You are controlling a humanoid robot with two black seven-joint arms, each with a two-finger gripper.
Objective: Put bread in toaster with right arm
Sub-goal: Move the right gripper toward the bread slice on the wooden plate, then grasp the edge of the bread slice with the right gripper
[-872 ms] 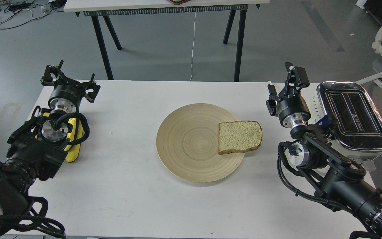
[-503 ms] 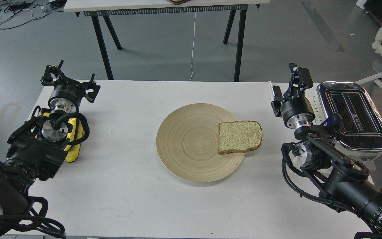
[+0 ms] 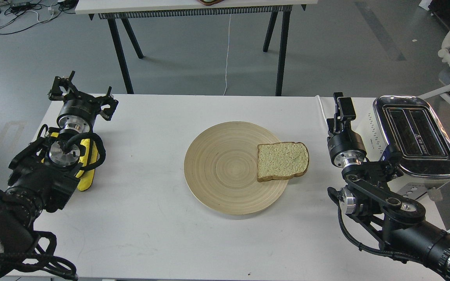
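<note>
The bread [image 3: 283, 160] lies untouched on the plate [image 3: 225, 187], so the right gripper [image 3: 342, 111] (empty, jaw gap unclear edge-on) must next descend onto it.

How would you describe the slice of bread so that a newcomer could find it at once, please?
On the white table sits a round wooden plate. The bread lies flat on its right edge, partly overhanging toward the toaster. It is the only pale tan, brown-crusted square there.
</note>
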